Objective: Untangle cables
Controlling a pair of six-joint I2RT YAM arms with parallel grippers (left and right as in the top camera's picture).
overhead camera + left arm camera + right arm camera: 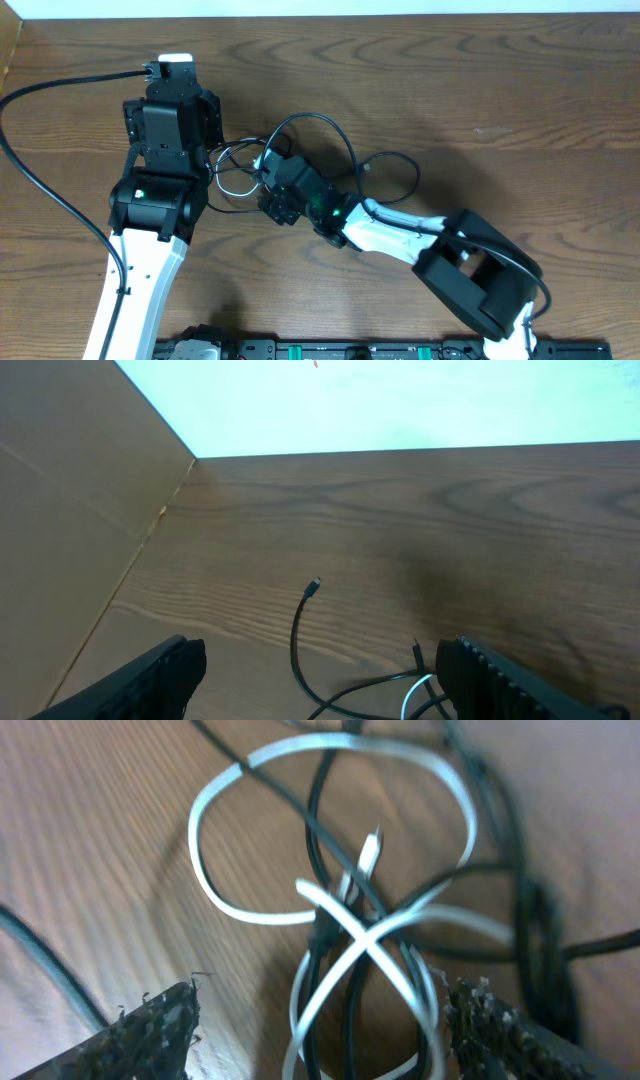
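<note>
On the wooden table (500, 80), tangled cables (365, 935) under right claw (325, 1005), left claw (320, 670) beside, both gaping, empty

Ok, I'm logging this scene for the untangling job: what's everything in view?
black cables: several, black, tangled mid-table
white cable: one, white, looped through that tangle
table: one, brown wood, under everything
cardboard panel: one, tan, at the table's left edge
arm cable: one, thick black, trailing across the table's left side
left gripper: one, black, open, by the tangle
right gripper: one, black, open, over the tangle
</note>
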